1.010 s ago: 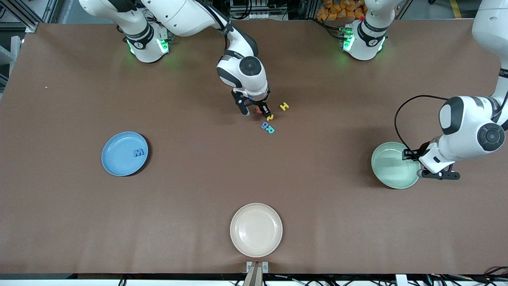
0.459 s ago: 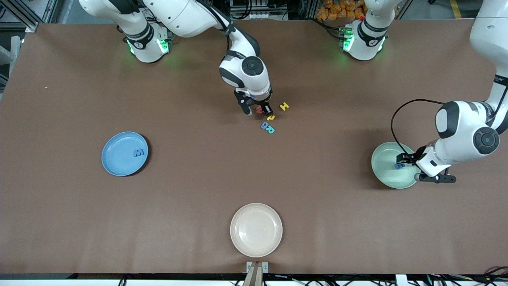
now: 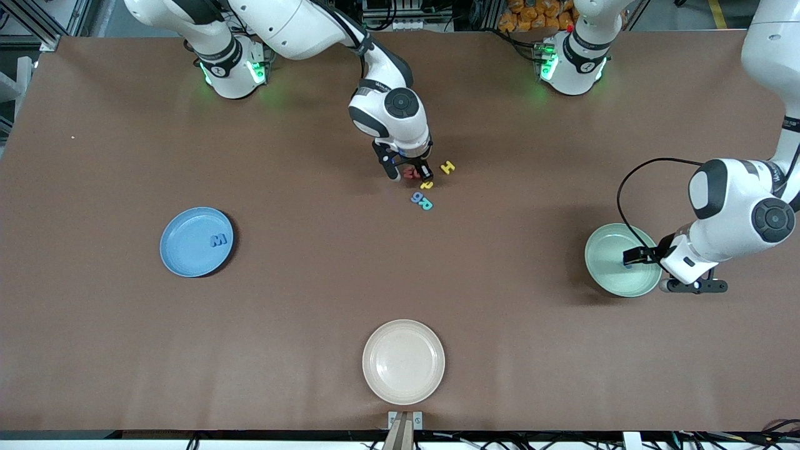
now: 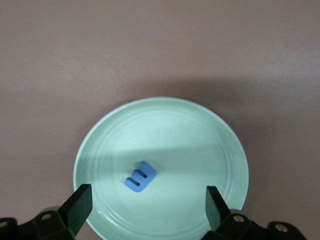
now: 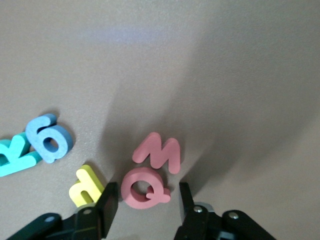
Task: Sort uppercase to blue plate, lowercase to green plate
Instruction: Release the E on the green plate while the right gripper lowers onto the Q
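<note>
My right gripper [image 3: 409,173] [image 5: 146,200] is down at the table in the letter cluster, open, with one finger on each side of the red Q [image 5: 145,189]. A gap still shows beside the Q. The red lowercase letter [image 5: 159,152] touches the Q. The yellow lowercase letter [image 5: 86,185], the blue lowercase letter [image 5: 49,139] and the teal R [image 5: 12,152] lie close by. The yellow H [image 3: 447,167] lies beside the cluster. The blue plate [image 3: 187,250] holds the blue M [image 3: 218,239]. My left gripper [image 4: 146,205] hangs open over the green plate [image 4: 100,145], where a blue lowercase letter [image 4: 141,177] lies free.
A cream plate [image 3: 403,361] stands near the front edge of the table, nearer to the front camera than the letter cluster. The left arm's black cable [image 3: 625,187] loops above the green plate [image 3: 609,250].
My left gripper has opened and the blue lowercase letter now lies in the green plate. The right gripper's fingers have drawn in round the red Q.
</note>
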Action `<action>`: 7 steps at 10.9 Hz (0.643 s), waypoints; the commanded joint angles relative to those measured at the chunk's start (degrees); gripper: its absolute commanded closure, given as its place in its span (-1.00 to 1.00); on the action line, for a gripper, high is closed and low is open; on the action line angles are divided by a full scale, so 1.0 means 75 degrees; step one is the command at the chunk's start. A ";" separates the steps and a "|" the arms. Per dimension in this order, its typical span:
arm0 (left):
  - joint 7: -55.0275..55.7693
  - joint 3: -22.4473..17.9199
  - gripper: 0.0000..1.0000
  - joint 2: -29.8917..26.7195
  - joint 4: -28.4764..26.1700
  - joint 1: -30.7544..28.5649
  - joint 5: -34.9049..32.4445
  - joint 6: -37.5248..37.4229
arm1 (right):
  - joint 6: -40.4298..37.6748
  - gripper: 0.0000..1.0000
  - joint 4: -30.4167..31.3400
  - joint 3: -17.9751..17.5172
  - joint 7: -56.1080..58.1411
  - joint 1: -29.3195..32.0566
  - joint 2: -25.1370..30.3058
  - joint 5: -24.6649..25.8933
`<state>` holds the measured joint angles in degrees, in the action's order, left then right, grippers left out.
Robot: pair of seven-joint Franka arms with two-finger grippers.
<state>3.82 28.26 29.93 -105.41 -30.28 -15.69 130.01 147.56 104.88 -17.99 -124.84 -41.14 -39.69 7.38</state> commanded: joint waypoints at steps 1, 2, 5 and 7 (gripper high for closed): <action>0.0123 0.0181 -1.00 -0.0217 0.0296 0.0030 -0.0088 -0.0457 | 0.0047 0.09 -0.0167 -0.0016 -0.0299 -0.0070 -0.0204 0.0293; 0.0123 0.0251 -1.00 -0.0252 0.0471 0.0030 -0.0077 -0.0668 | 0.0036 0.20 -0.0167 -0.0016 -0.0288 -0.0070 -0.0204 0.0363; 0.0112 0.0346 -1.00 -0.0252 0.0789 0.0030 -0.0077 -0.1103 | 0.0036 0.45 -0.0167 -0.0016 -0.0194 -0.0070 -0.0204 0.0376; 0.0100 0.0357 -1.00 -0.0276 0.0895 0.0030 -0.0053 -0.1150 | 0.0036 0.56 -0.0167 -0.0016 -0.0194 -0.0070 -0.0204 0.0411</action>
<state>3.82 30.65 28.44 -99.42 -30.05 -15.69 122.94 147.59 104.62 -18.04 -124.84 -41.24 -39.70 8.79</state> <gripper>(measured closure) 0.000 0.586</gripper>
